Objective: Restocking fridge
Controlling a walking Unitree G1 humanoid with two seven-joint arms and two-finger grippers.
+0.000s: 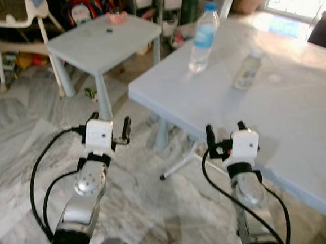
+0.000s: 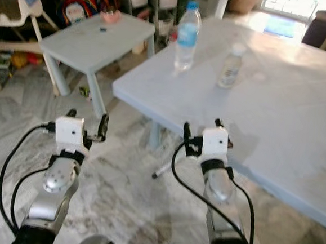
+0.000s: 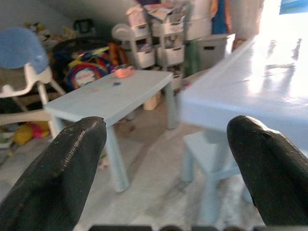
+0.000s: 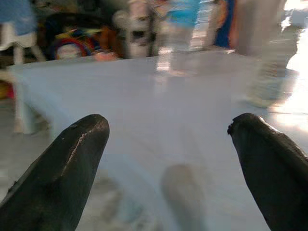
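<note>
With both our left gripper (image 1: 109,123) and right gripper (image 1: 224,135) empty, jaws spread, we should step closer to the bench (image 1: 300,104) and square the right one on the tall water bottle (image 1: 204,39).

Pale blue table (image 1: 298,127), clear bottle (image 1: 203,39) — blue label, grey-veined marble floor (image 1: 14,144)

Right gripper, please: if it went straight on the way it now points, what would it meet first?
Probably the tall water bottle standing on the large table; the right gripper, open, points low across the tabletop, though depth is unclear.
</note>
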